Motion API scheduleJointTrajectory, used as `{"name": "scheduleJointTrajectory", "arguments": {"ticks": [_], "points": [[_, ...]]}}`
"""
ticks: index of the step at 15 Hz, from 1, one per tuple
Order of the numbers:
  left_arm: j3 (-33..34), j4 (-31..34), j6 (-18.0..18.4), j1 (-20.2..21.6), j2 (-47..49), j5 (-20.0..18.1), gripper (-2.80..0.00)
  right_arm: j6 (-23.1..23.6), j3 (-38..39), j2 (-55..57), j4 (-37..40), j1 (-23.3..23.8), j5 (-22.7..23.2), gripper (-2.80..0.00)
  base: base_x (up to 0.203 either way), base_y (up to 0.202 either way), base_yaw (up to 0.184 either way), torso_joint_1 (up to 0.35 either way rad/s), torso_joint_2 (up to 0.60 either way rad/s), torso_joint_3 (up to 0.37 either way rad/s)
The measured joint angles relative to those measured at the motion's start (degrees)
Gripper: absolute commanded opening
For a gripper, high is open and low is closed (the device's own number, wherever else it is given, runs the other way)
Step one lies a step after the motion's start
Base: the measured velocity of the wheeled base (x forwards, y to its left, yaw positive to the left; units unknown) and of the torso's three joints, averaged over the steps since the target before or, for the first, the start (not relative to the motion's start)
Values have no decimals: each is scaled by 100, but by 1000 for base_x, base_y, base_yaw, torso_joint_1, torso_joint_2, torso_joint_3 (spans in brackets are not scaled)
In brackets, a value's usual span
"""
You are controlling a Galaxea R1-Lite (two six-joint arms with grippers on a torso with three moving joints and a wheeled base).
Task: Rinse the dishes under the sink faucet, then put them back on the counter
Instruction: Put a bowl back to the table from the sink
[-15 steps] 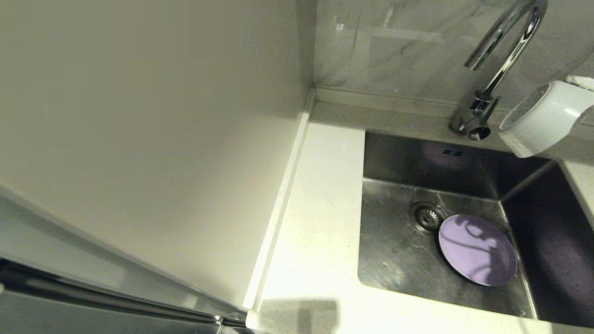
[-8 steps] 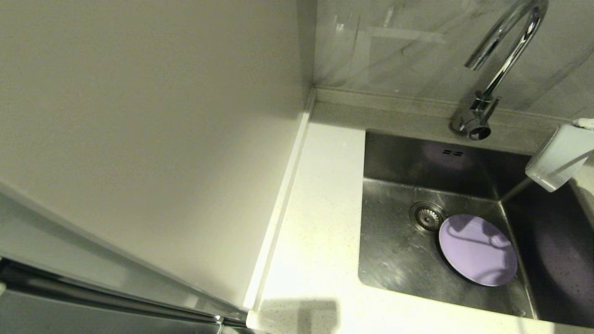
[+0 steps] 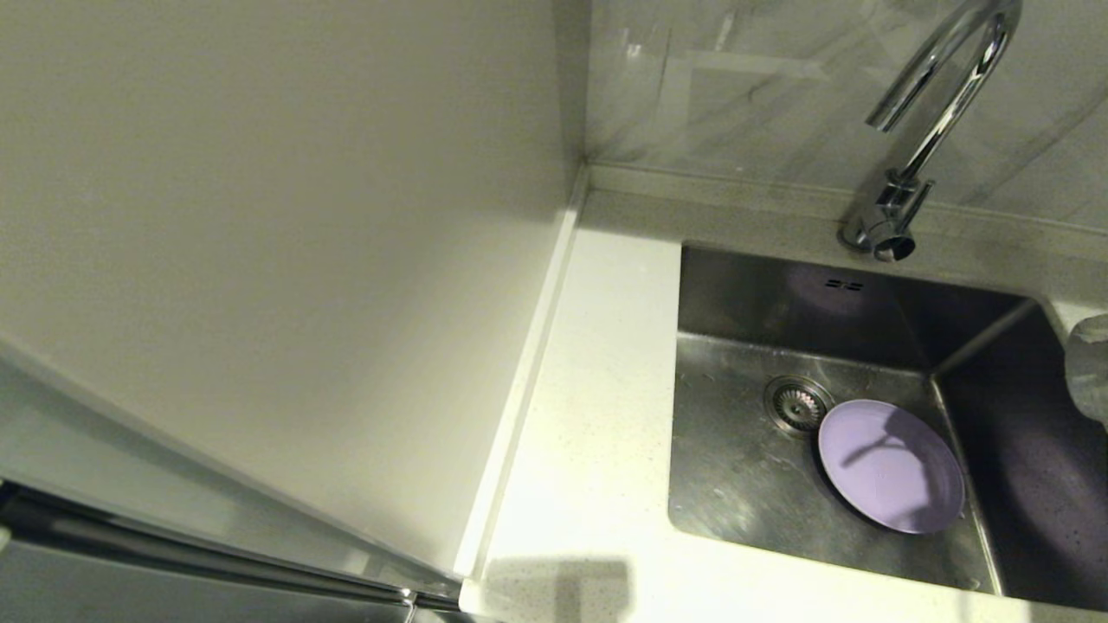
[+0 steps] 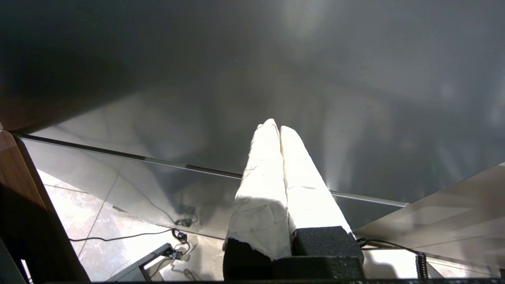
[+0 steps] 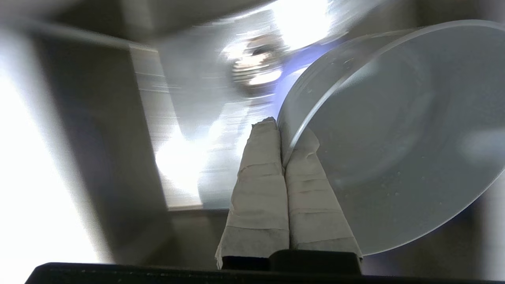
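1. White finely speckled stone counter: runs along the left side of the basin and round its back edge behind the tap. No dishes on the part in view, so set-down is likely on the right side, out of frame.
2. Rectangular brushed stainless steel sink: cut into the counter at the right, round drain strainer near the middle of its floor.
3. Tall chrome gooseneck faucet: on the counter's back edge, spout over the basin. No water stream visible.
4. Flat round lavender plate: flat on the sink floor, just beside the strainer, probably parked there waiting for its rinse.
5. Small pale blue-white bowl: held tipped on its side over the sink at the right edge; the tilt probably sheds water. Droplets show inside.
6. Right end effector: fingers pinched on the bowl's rim, one inside and one outside.
7. Left end effector: parked away from the sink, fingers pressed together, holding nothing.
8. Small pink bowl: not in view.
9. No brands, labels or writing readable.
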State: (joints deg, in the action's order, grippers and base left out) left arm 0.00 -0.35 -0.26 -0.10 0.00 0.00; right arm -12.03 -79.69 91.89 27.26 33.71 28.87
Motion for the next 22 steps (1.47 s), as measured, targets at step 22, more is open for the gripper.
{"name": "scheduleJointTrajectory", "arguments": {"ticks": [22], "points": [[0, -5, 2, 0, 0, -2, -280, 4116, 1569, -579, 485, 2053, -2383, -280, 0, 0, 0, 0, 0, 0]]}}
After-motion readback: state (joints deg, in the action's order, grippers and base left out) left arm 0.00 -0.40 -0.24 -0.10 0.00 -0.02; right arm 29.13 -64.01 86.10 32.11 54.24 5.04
